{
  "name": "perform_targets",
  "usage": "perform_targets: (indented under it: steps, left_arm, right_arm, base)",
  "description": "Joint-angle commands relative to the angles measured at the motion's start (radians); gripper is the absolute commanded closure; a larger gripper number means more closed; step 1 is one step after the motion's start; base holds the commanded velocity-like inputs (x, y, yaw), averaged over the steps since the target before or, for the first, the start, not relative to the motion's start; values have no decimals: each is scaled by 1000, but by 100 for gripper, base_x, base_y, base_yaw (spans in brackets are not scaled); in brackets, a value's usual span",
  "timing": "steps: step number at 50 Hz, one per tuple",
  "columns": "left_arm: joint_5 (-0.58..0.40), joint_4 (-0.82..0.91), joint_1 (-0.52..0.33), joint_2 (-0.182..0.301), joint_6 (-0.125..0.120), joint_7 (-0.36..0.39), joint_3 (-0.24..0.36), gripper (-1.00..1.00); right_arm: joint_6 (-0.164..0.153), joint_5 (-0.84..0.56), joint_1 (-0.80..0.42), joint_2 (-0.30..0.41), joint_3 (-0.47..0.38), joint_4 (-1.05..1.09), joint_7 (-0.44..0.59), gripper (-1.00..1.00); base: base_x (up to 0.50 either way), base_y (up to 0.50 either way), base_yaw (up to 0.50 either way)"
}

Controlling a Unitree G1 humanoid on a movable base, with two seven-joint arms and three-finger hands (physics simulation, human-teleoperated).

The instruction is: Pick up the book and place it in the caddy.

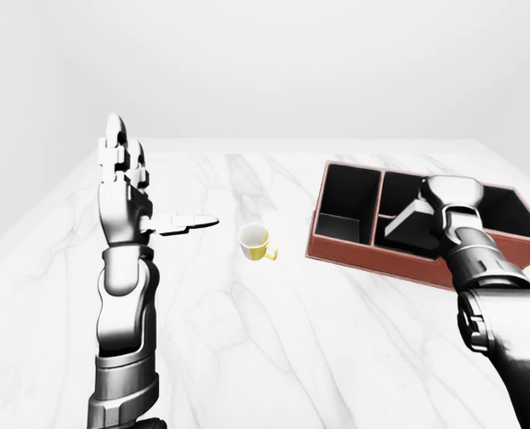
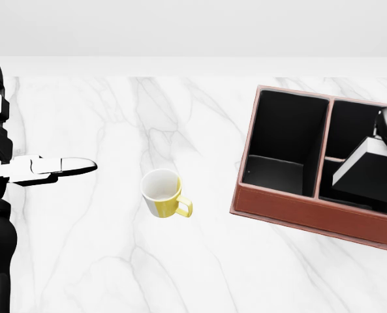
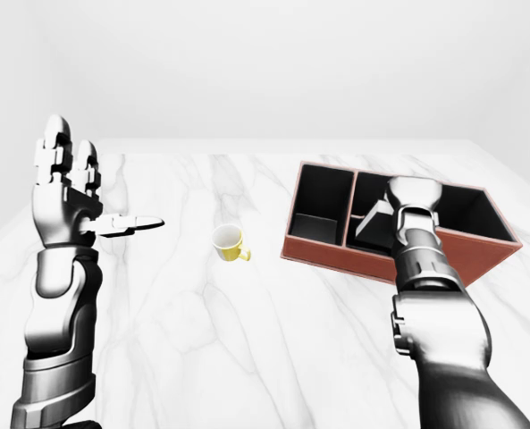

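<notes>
While the right hand (image 1: 450, 198) is held over the caddy (image 2: 291, 207), its back is turned to the eye views and its fingers are hidden, so the grip can't be confirmed; closed on the book is only inferred. The book (image 2: 366, 171) is seen tilted, one corner up, at or just inside the caddy's right-hand section in the head view, close to the short cross divider; whether it is touching the floor or the divider can't be told.

Risks from here, as judgement:
- If the book is released while tilted, it could be caught on the divider or rim and left propped rather than seated.
- If the wrist is lowered further, the caddy wall could be struck and the caddy shoved across the marble table (image 2: 102, 261).
- If the fingers are opened unevenly, the book could be dragged out on withdrawal.

The large left section is seen bare.

The left hand (image 3: 66, 192) is held open, fingers up, one finger pointing toward the yellow mug (image 2: 164, 193), well apart from it. No conflict is expected there unless the left arm is swung inward, in which case the mug could be knocked.
</notes>
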State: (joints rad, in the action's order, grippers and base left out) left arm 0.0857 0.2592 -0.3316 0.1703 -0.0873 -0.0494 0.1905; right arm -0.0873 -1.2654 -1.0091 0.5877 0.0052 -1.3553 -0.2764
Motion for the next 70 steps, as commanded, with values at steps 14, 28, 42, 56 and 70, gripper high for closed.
perform_targets:
  steps: [14,28,42,56,70]
  left_arm:
    - [5,14,5,-2,0,5,-2,-100]
    - [9,17,5,-3,0,6,1,-100]
    - [11,11,3,-1,0,0,1,-100]
    - [27,5,-11,4,0,-16,8,-100]
    - [52,1,-32,14,0,-43,15,-100]
  right_arm:
    - [0,35,-58,39,-19,12,-217,-100]
    - [0,35,-74,28,-11,14,-233,-100]
    - [0,33,-137,-2,0,60,-182,-100]
    - [0,33,207,-55,-108,954,290,-100]
    - [0,220,645,-220,-275,1611,455,-100]
  base:
    - [0,0,0]
    - [0,0,0]
    - [0,0,0]
    - [0,0,0]
    - [0,0,0]
